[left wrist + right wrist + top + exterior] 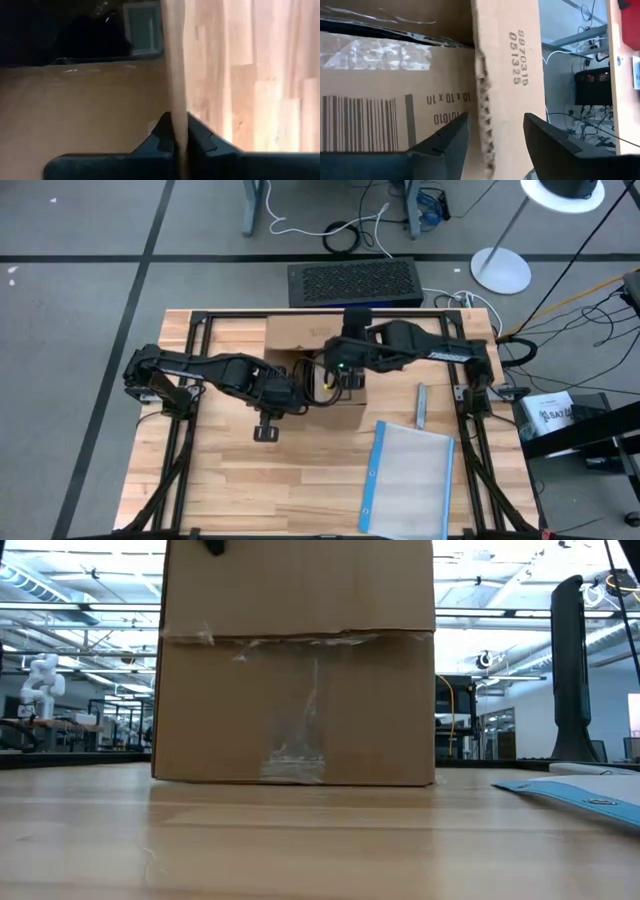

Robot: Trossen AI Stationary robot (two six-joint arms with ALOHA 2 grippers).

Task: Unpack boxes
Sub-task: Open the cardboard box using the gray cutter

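Here we see the box [315, 365] mid-table between the arms, the left gripper [179, 140] pinched shut on one thin flap [174, 75], the right gripper [492, 137] partly open around another flap edge [505, 75], gripping nothing. We reckon a pull by the left alone could tear the flap or drag the box. The right's loose flap may fold back.

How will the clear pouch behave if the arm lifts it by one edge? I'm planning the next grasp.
The clear pouch lies thin and flat on the table, so it would probably sag. Its glossy film looks slippery, and it seems light.
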